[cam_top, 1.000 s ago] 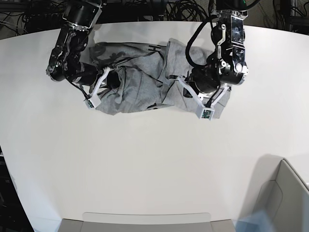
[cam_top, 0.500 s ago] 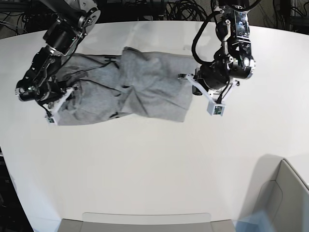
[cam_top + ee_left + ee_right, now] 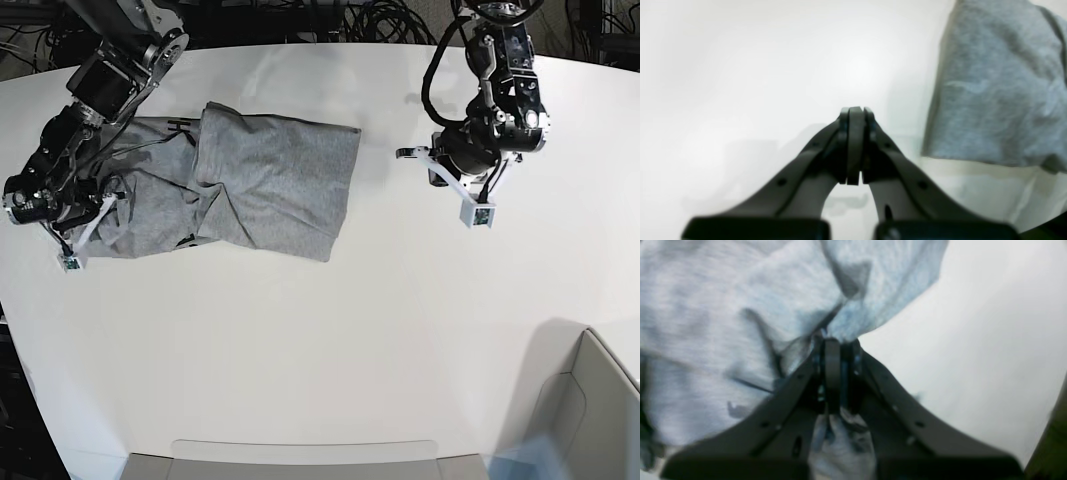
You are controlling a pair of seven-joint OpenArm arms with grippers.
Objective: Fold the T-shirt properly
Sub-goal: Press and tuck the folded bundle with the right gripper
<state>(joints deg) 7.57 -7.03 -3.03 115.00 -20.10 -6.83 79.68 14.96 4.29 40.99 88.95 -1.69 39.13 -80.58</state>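
Grey T-shirt [image 3: 250, 185] bunched at the white desk's [image 3: 330, 340] ten o'clock.
Right pincer [image 3: 835, 346] clamps its fabric, seemingly an edge; left pincer [image 3: 855, 115] closed, empty, over bare desk; cables [image 3: 380, 20] behind.

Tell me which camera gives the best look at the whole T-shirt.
The base view. It shows most of the T-shirt lying rumpled on the white table, its left end hidden behind the right arm. The left wrist view catches only one grey corner off to the side; the right wrist view is a blurred close-up of fabric pinched in the right gripper.
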